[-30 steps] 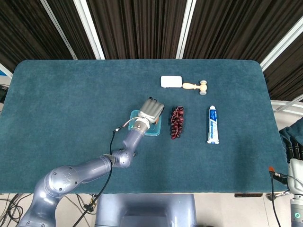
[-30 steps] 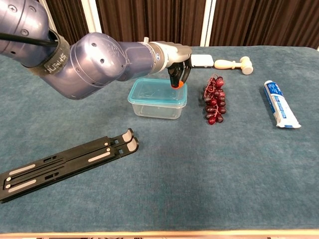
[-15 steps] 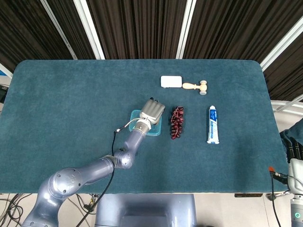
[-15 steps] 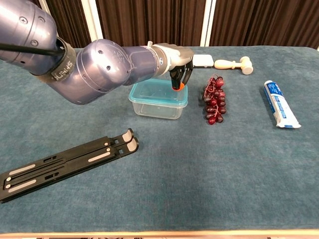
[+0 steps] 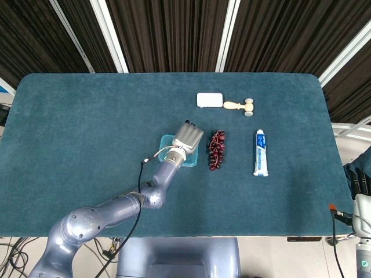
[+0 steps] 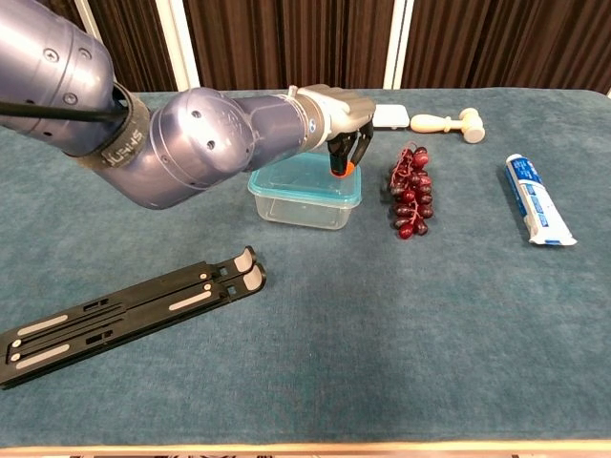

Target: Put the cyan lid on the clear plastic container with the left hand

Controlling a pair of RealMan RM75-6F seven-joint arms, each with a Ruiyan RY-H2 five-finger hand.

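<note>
Here the left hand (image 6: 336, 119) sits directly over the container (image 6: 305, 194), fingers pointing mostly forward and slightly down, with an orange-tipped fingertip (image 6: 342, 171) at the right far part of the lid (image 6: 310, 177). The lid already lies on top of the container, its cyan rim running round the box's top edge; whether it is snapped fully home all round cannot be told from these views. The hand looks to be pressing or resting on the lid rather than gripping it, with its fingers curled in and downward; whether anything is pinched cannot be told.

The relation that matters: the lid lies straight beneath the hand, so the next move is likely vertical, either a downward press or a lift clear. The container's long side runs left to right across the counter (image 6: 401, 324), and the hand covers its right far corner. The left hand is far nearer than the right hand (image 5: 360, 191), which hangs off the right edge of the counter, well apart, its fingers too small to read.

Against the earlier frames, the left hand has come down slightly, with barely any sideways shift. The container itself has barely moved. The grapes (image 6: 410, 192) lie just right of it.
</note>
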